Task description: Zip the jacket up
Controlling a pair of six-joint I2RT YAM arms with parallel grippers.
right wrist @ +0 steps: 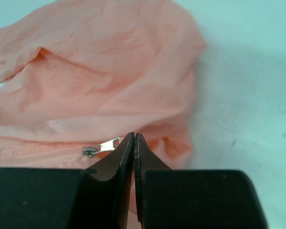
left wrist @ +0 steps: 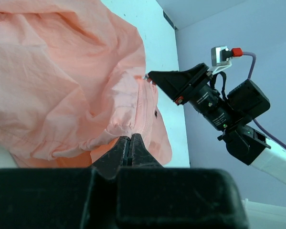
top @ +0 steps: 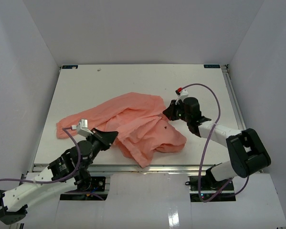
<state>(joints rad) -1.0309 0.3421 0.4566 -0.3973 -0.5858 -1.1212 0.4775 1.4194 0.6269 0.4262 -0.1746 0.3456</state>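
Observation:
The salmon-pink jacket [top: 133, 125] lies crumpled in the middle of the table. My left gripper [top: 110, 137] is at its near-left edge. In the left wrist view the left gripper [left wrist: 130, 137] is shut, with a fold of the jacket [left wrist: 61, 81] pinched at its tips. My right gripper [top: 167, 110] is at the jacket's right edge. In the right wrist view it [right wrist: 134, 135] is shut at the jacket [right wrist: 100, 81], and fabric bunches at its tips. A silver zipper pull [right wrist: 102, 146] lies just left of the left finger and touches its edge.
The white table [top: 133, 81] has raised rails at the sides and white walls around it. The right arm's wrist and cable [left wrist: 219, 102] show in the left wrist view, with the right gripper's tip touching the jacket. A small dark spot [top: 167, 127] marks the jacket.

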